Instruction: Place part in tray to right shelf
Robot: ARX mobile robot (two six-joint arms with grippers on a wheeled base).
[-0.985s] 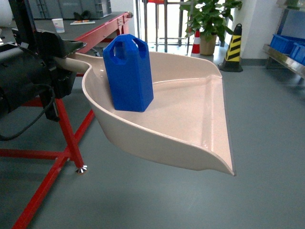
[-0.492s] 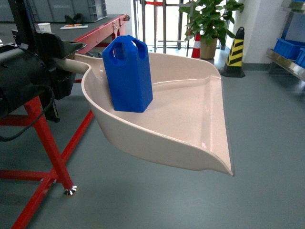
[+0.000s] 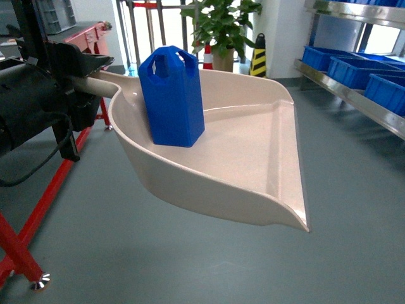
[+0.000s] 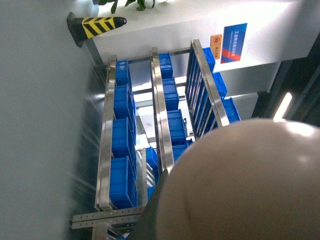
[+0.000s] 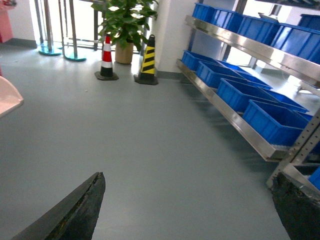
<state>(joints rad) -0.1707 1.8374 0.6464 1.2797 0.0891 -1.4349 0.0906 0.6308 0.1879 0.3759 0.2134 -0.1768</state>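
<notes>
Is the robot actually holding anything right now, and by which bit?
The left gripper holds the beige tray by its handle; the blue part just stands upright in it. The right gripper is open and empty.

Beige tray (image 4: 240, 185) underside foreground; right shelf (image 4: 160, 125) with blue crates (image 4: 121, 135) beyond.

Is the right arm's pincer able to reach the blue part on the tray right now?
Probably yes: the part stands uncovered on the tray, and the right pincer is open and empty.
</notes>
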